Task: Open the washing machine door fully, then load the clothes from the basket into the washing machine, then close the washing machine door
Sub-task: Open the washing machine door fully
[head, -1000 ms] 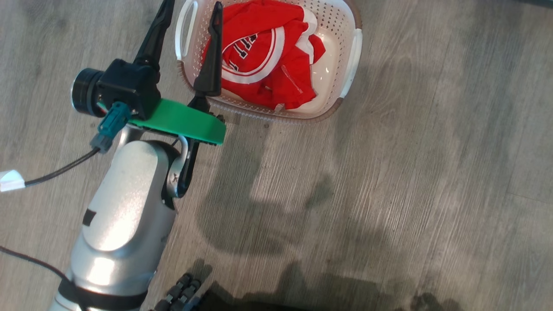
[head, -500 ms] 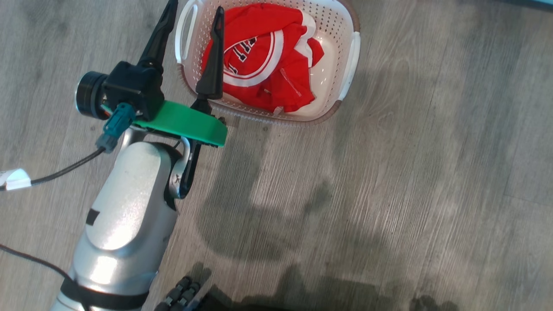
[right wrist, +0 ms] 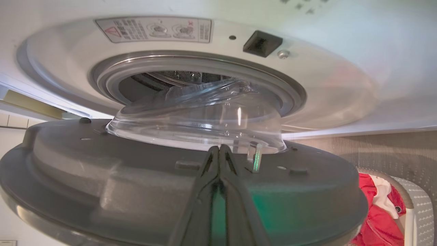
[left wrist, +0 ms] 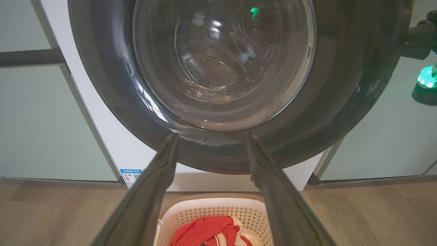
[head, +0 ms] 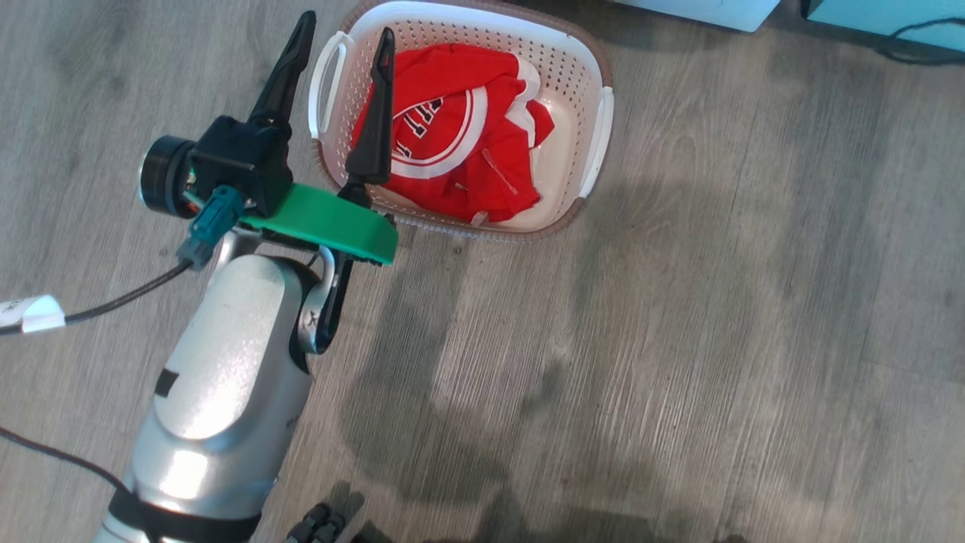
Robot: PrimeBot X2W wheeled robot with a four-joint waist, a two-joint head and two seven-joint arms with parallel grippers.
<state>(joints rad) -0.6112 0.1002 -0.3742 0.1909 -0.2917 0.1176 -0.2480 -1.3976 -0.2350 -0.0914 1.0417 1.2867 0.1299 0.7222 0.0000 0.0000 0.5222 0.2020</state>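
The cream basket (head: 562, 64) stands on the floor holding the red clothes (head: 452, 128) with white bands. My left gripper (head: 347, 24) hovers open over the basket's left handle, nothing between its fingers. In the left wrist view the same gripper (left wrist: 211, 136) points at the washing machine door (left wrist: 341, 85), whose black rim and glass bowl face me, with the basket (left wrist: 211, 208) and clothes (left wrist: 205, 230) below. My right gripper (right wrist: 219, 149) is shut and empty, its tips against the door's (right wrist: 102, 177) inner face beside the glass bowl. The door stands partly open off the washing machine (right wrist: 324, 85).
Mint-green cabinet panels (left wrist: 41, 119) flank the machine on both sides. A blue label (left wrist: 131, 176) sits low on its white front. A dark part of the other arm with a green light (left wrist: 425, 78) is at the door's right edge. Grey wood floor (head: 678, 339) lies open to the right.
The head camera has tilted, so the basket sits lower in the picture and the machine's base shows at the top. The left gripper stays open over the basket's left side.
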